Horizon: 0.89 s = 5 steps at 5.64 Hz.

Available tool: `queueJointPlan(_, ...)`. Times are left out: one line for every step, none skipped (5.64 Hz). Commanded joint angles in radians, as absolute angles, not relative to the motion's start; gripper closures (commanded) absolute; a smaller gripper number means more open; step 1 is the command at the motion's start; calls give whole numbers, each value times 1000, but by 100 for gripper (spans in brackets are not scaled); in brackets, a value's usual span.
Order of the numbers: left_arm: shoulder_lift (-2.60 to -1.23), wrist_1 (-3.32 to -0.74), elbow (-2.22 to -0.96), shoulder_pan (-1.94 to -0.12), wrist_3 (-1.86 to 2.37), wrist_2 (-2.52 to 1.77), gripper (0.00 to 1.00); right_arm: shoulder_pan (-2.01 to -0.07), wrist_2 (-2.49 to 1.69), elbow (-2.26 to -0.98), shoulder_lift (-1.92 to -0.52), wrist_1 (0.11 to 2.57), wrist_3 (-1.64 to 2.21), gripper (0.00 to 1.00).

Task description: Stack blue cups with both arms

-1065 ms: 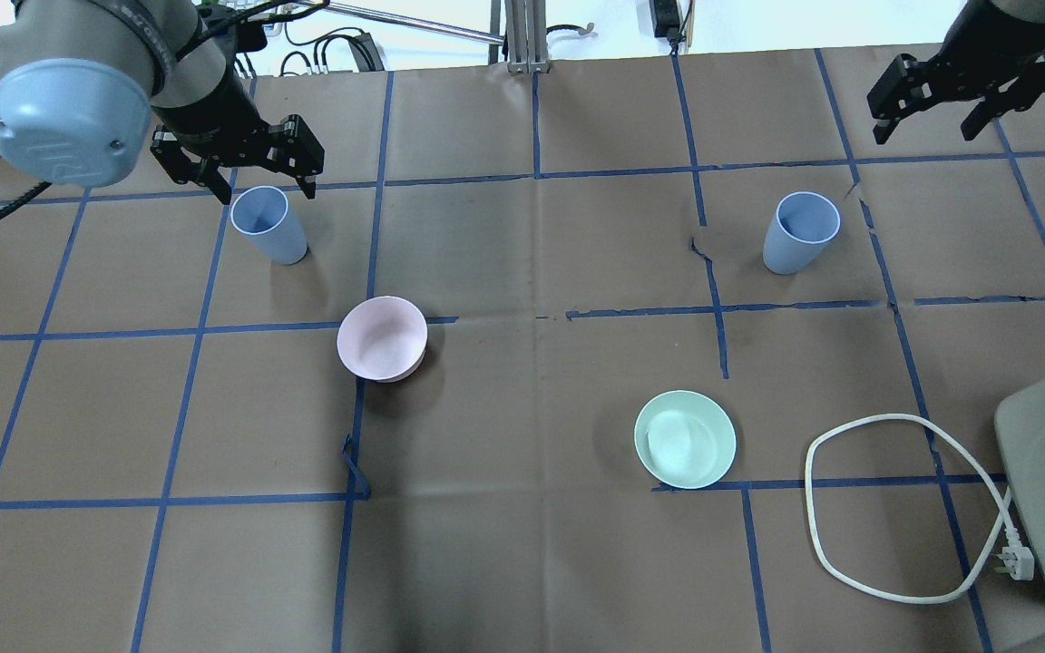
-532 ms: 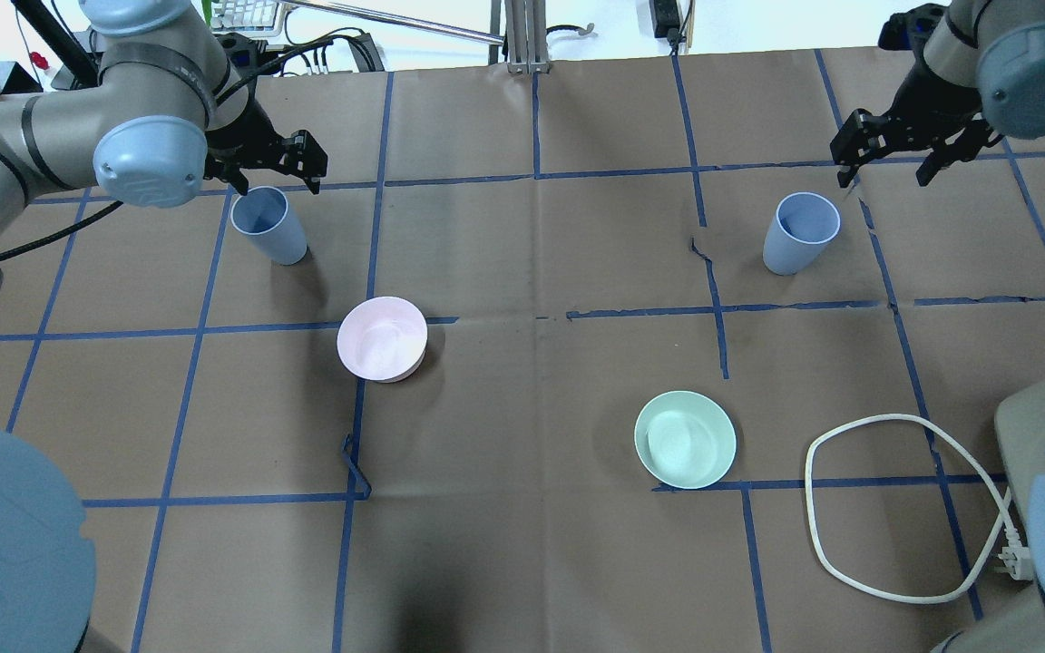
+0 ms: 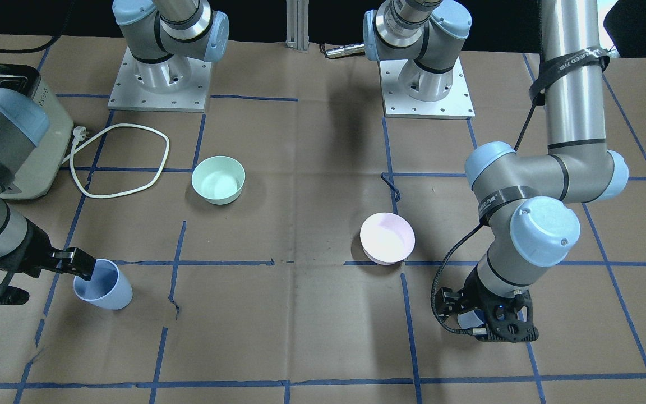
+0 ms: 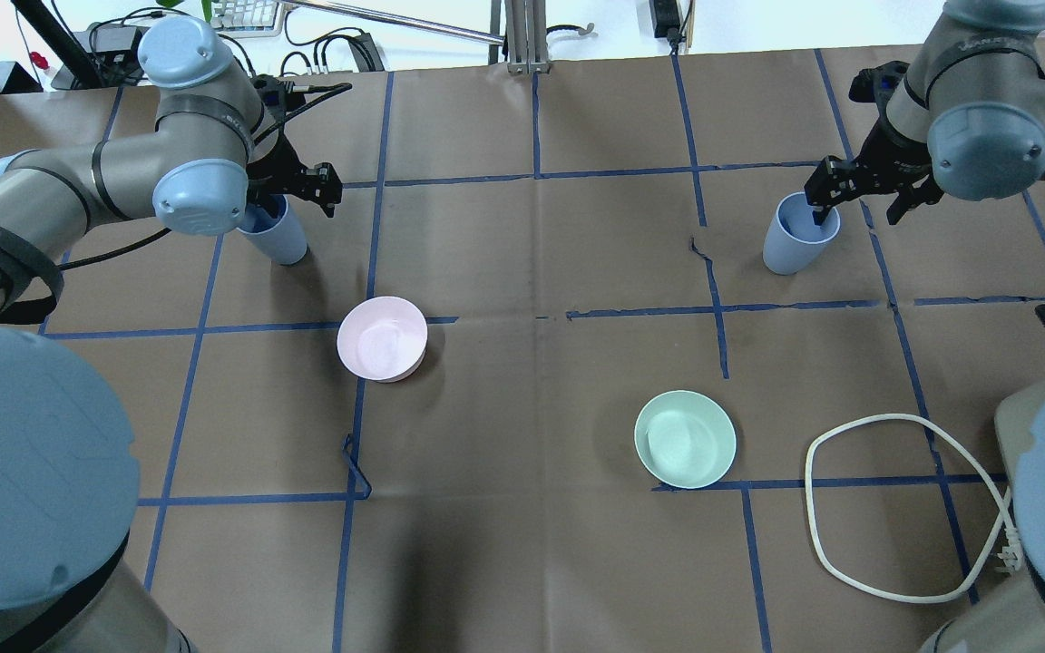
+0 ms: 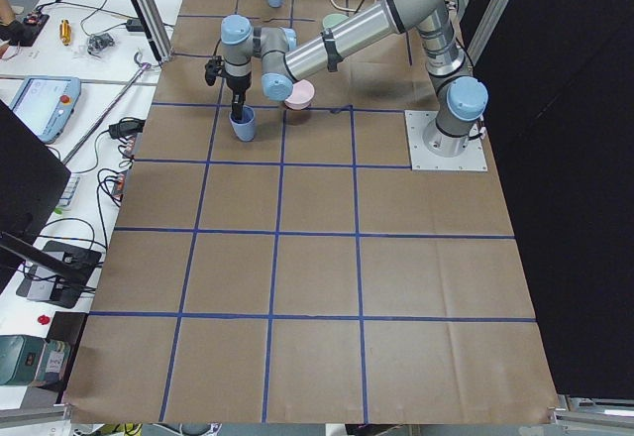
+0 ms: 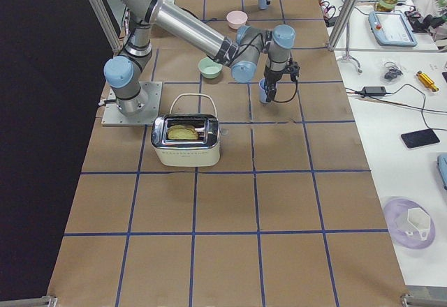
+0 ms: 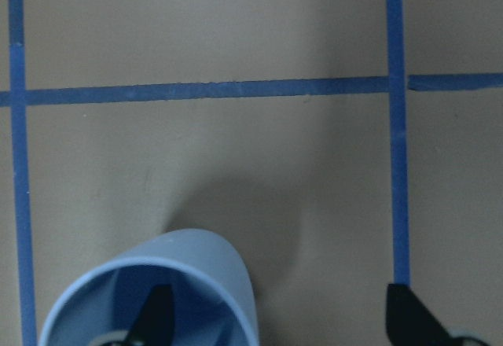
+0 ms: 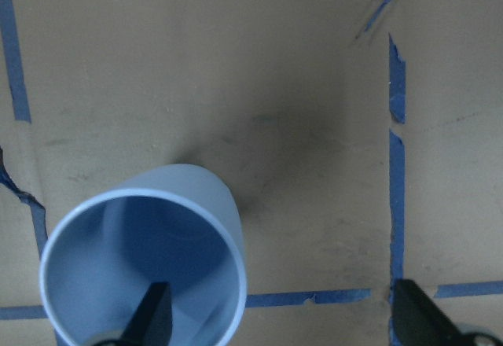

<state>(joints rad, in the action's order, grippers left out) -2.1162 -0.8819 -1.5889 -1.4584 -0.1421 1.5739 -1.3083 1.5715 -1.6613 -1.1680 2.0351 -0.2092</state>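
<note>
Two pale blue cups stand upright on the brown table. The left cup is at the far left and the right cup at the far right. My left gripper is open and straddles the left cup's wall. In the left wrist view one finger is inside the cup and one outside. My right gripper is open and straddles the right cup's wall in the same way, as the right wrist view shows with its cup. In the front view the left arm hides most of the left cup.
A pink bowl sits left of centre and a mint-green bowl right of centre, both between the cups and nearer the robot. A toaster and its looped white cable lie at the near right.
Both arms have come down and in toward their cups. Each open gripper, earlier above and behind its cup, now has one finger inside the rim. The cups have not moved.
</note>
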Motion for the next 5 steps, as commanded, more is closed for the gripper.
queueJointPlan(-2123, -873, -1589, -1459, -135, 1574, 84, -1308, 1572, -1689, -1166, 2037, -213, 46)
queueJointPlan(-2117, -879, -1583, -1460, -132, 1574, 96, -1308, 1571, -1690, -1167, 2037, -213, 78)
queueJointPlan(-2112, -903, -1557, -1469, -123, 1575, 96, -1310, 1557, -1689, -1167, 2037, -213, 92)
queueJointPlan(-2099, -932, -1525, -1535, -70, 1578, 96, -1313, 1555, -1681, -1170, 2042, -213, 93)
queueJointPlan(-2115, -948, -1461, -1652, -5, 1641, 96, -1324, 1554, -1662, -1173, 2042, -212, 93)
